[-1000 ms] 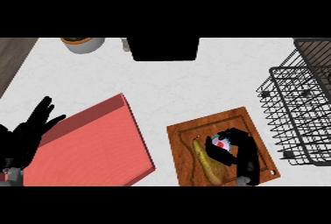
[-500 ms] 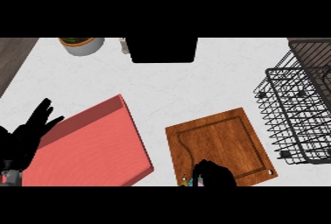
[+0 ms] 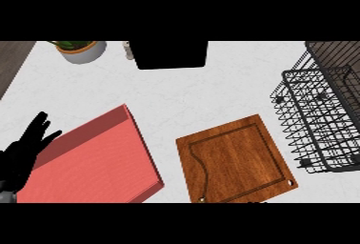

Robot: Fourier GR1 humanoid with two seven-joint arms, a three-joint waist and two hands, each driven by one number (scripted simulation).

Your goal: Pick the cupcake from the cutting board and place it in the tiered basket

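Note:
The wooden cutting board [image 3: 235, 159] lies at the lower middle of the counter with nothing on it. No cupcake shows anywhere. The black wire tiered basket [image 3: 323, 119] stands at the right edge, just right of the board. My left hand [image 3: 25, 152] rests open at the far left, fingers up, over the edge of the red tray. My right hand is out of the picture; only a tiny dark speck shows at the lower edge below the board.
A large red tray [image 3: 91, 162] lies left of the board. At the back stand a potted plant [image 3: 81, 50] and a black box-like object [image 3: 169, 55]. A dark strip runs along the counter's far left.
The right hand, curled over the cupcake on the board a second ago, slid down to the board's near edge and then out of view. The cupcake and a yellow item left the board.

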